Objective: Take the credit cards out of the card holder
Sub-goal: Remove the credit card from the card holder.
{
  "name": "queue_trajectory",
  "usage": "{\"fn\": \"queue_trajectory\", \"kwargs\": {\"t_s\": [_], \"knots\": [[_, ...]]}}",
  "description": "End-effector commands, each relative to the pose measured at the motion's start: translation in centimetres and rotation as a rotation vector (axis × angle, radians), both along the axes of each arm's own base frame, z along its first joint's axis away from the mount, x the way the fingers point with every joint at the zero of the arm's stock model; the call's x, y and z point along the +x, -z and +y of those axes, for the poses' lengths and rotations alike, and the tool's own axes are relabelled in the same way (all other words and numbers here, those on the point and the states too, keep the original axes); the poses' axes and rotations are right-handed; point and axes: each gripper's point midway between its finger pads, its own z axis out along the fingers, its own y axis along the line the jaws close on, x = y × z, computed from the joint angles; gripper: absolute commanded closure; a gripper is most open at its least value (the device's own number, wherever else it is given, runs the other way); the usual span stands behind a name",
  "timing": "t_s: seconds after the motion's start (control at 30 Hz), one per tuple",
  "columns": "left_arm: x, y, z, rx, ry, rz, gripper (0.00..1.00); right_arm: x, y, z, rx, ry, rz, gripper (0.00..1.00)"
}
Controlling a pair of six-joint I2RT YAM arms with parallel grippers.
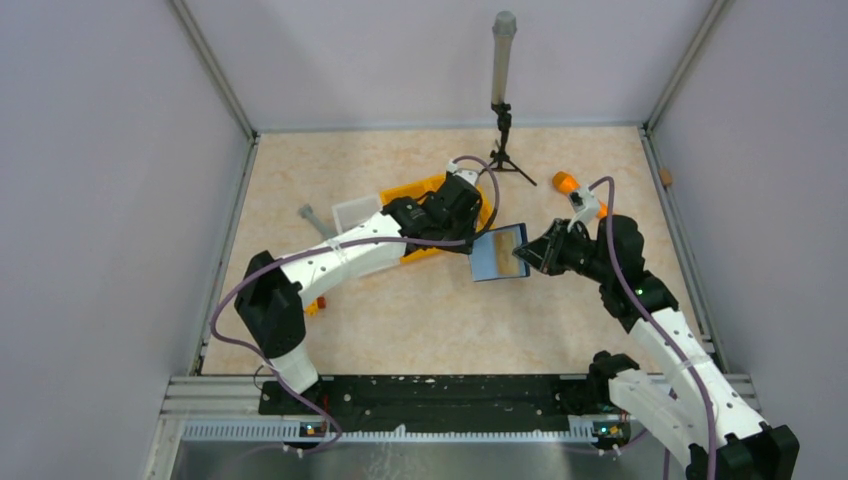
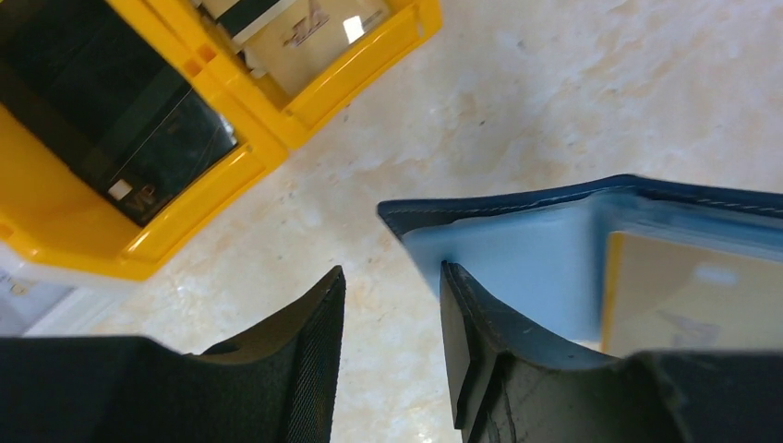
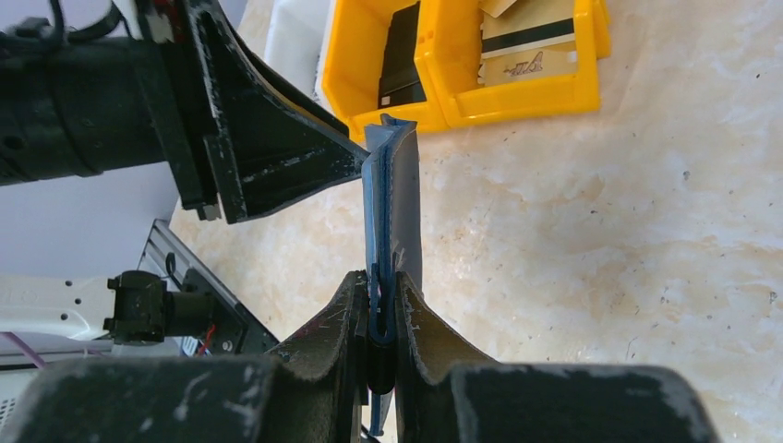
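Jaws of the right gripper (image 3: pixel 380 286) are clamped on the right edge of the card holder (image 1: pixel 498 252), which sits a little right of the middle of the table (image 1: pixel 400 320). The holder is open, its pale blue inner face turned upward. A tan credit card (image 2: pixel 683 295) sits tucked in a pocket on that face, with only part of it showing. The holder's lower edge does not touch the table. The left gripper (image 2: pixel 392 270) reaches in from the left and meets the holder at its far left corner. Its jaws stand apart with bare table showing in the gap and nothing between them. The holder lies just to the right of that gap. One fingertip (image 3: pixel 355 159) of the left gripper touches the holder's left edge, so the two grippers face each other across it. Left of the holder and a little farther away stands a yellow two-part bin (image 2: pixel 268 138). A pale striped card (image 3: pixel 526 41) lies in one part and something dark in the other.
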Motion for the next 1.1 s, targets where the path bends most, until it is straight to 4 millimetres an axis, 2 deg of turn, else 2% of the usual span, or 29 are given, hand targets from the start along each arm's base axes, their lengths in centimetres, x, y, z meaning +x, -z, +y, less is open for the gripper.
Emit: {"fn": "queue_trajectory", "kwargs": {"t_s": [0.0,0.1,0.17,0.27,0.5,0.6,0.8,0.93,1.07], "knots": [[-0.3,-0.3,2.6,0.068,-0.047,-0.029,0.54,0.2,-1.8,0.6,0.034,-0.017,-0.060,1.00],[-0.8,-0.3,3.5,0.046,-0.073,-0.047,0.55,0.1,-1.7,0.7,0.041,-0.023,-0.052,1.00],[-1.2,-1.0,3.7,-0.032,-0.069,-0.091,0.54,0.0,-1.5,0.8,0.050,-0.023,-0.044,1.00],[-2.8,-1.9,4.5,-0.149,-0.050,-0.112,0.55,-0.2,-1.0,1.1,0.078,-0.036,-0.023,1.00],[-6.8,-4.7,4.0,-0.407,0.060,-0.111,0.58,-0.5,0.3,2.1,0.178,-0.060,0.007,1.00],[-8.2,-5.4,2.7,-0.509,0.142,-0.093,0.57,-1.1,0.2,2.9,0.264,-0.095,0.011,1.00],[-8.4,-6.6,0.3,-0.658,0.219,-0.059,0.58,-1.7,-0.6,3.5,0.359,-0.127,0.000,1.00],[-7.4,-6.1,0.0,-0.755,0.226,0.000,0.59,-2.2,-1.2,3.6,0.406,-0.138,0.001,1.00],[-7.4,-6.5,-0.1,-0.857,0.286,0.054,0.59,-2.4,-1.7,3.7,0.431,-0.147,-0.001,1.00]]}}
